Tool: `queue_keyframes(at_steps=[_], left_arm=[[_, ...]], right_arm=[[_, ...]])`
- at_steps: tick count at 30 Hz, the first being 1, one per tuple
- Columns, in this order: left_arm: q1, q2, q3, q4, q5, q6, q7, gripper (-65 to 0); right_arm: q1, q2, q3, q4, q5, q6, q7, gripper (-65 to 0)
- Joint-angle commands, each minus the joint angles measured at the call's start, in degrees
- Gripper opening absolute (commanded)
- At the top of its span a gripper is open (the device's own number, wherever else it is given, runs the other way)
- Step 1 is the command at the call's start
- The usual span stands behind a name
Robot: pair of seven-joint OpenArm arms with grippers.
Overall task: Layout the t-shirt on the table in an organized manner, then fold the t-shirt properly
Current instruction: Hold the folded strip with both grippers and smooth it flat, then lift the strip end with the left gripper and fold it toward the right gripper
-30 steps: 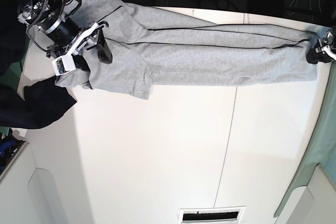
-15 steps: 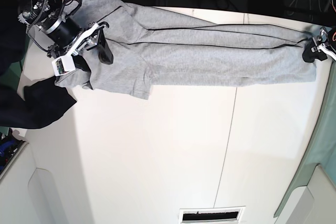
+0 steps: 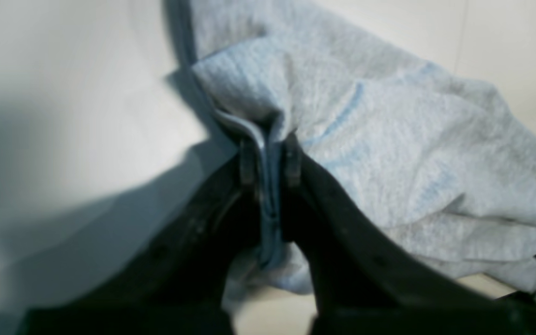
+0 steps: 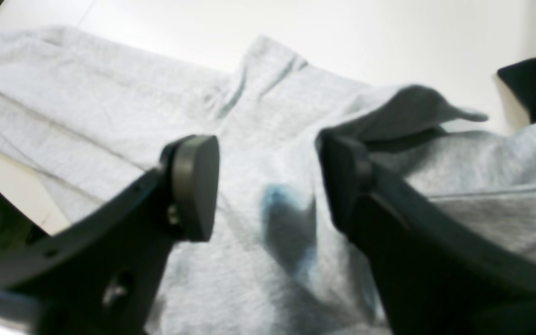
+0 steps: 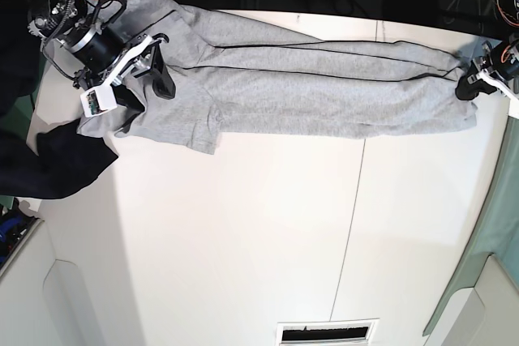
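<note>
base view: grey t-shirt (image 5: 308, 87) stretched in a long band across the 12 o'clock edge of the white table (image 5: 268, 241).
left gripper (image 3: 268, 158), at 3 o'clock, is pinched on a fold of the shirt's edge; right gripper (image 4: 268, 186), at 9 o'clock, hangs spread over the sleeve end, beside a dark cloth (image 5: 57, 160).

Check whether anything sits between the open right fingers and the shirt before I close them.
Nothing visible does. The right gripper hangs open directly over the t-shirt, bare grey fabric between its fingers. The dark cloth lies off to one side, out of the gap.
</note>
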Motion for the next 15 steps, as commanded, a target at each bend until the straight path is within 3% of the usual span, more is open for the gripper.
queue_keyframes(at_steps=[1,8,12,15], left_arm=[[-2.2,-2.2,-0.4,1.0,-0.5,-0.6,-1.5,-65.0],[-10.7,-7.2,-0.4,1.2,7.4,0.2,-1.4,-65.0],[-10.2,-9.5,-0.4,5.5,6.4,-0.6,0.5,-65.0],[-6.5,-8.9,-0.4,15.2,2.5,-0.6,3.7,-65.0]], right_arm=[[0.3,0.3,0.3,0.8,0.9,0.0,1.4,-29.6],[0.3,0.3,0.3,0.8,1.0,0.0,1.4,-29.6],[0.3,0.3,0.3,0.8,1.2,0.0,1.4,-29.6],[0.3,0.3,0.3,0.8,1.1,0.0,1.5,-29.6]])
